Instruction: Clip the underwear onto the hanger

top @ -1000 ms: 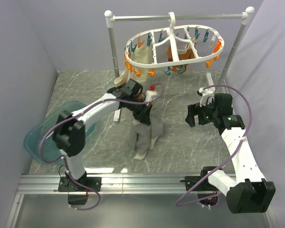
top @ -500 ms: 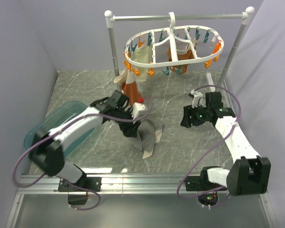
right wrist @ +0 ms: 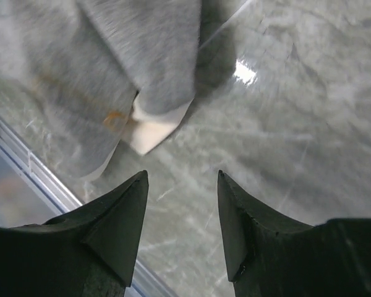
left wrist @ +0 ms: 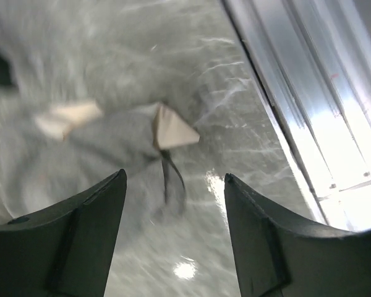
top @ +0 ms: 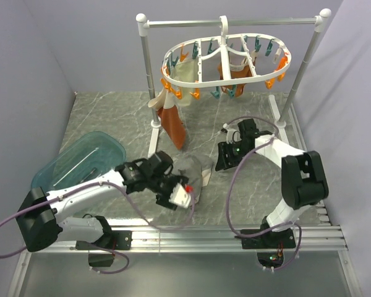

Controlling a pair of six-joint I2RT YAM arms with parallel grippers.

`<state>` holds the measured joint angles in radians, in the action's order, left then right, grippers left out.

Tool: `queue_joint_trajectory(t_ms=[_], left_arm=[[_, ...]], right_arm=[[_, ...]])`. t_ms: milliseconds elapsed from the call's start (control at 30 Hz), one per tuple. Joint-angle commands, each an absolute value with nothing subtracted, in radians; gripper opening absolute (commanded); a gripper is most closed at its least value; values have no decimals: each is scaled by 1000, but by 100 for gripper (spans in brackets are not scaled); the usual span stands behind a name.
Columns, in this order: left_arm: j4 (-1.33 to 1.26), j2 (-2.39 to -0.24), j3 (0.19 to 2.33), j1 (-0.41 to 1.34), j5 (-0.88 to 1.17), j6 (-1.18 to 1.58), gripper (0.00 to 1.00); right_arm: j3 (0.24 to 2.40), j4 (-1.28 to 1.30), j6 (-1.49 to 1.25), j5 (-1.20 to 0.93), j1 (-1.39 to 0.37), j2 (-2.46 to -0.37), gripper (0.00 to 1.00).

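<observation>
The desk (top: 111, 117) is a grey marbled surface between pale walls, with an aluminium rail (left wrist: 315, 93) along its near edge. At the back stands a silver metal stand (top: 235, 23), and the hanger (top: 269, 80) hangs from its bar by the top hook, a white oval ring with orange and teal pegs. A cream garment (top: 185, 71) is clipped at its left end, and a rust-orange garment (top: 173, 124) hangs low beside the left post. A teal tub (top: 80, 164) sits at the left side of the desk. The underwear (top: 195, 173) is not on the hanger; it lies crumpled on the desk, near the front and about in the middle, mostly grey with cream corners. My left pincer (top: 176, 193) is above the near edge of the underwear, and my left wrist camera shows its two fingers (left wrist: 68, 241) spread apart with nothing between them, the blurred cloth just ahead. My right pincer (top: 219, 159) is just to the right of the underwear, low over the desk. Its fingers (right wrist: 111, 229) are apart and hold nothing, and a cream tip of the cloth lies on the desk a little in front of them.
</observation>
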<state>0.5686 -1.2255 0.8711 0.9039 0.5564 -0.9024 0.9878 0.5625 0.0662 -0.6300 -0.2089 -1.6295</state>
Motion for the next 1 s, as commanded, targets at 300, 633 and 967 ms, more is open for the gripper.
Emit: queue_joint_trajectory(t_ms=[300,633,967], left_arm=[[439,-1425,868,1117,345,-1577,66],[414,-1630,971,1201,137,-1678,61],[531,-1562,988,1201,173,-1490,2]], right_arm=[[1084,422,2,-657,-270,-1790,54],[1149,459,-37,-733,-282,-1882,31],[1129,639,66,-658,-230,-1688,0]])
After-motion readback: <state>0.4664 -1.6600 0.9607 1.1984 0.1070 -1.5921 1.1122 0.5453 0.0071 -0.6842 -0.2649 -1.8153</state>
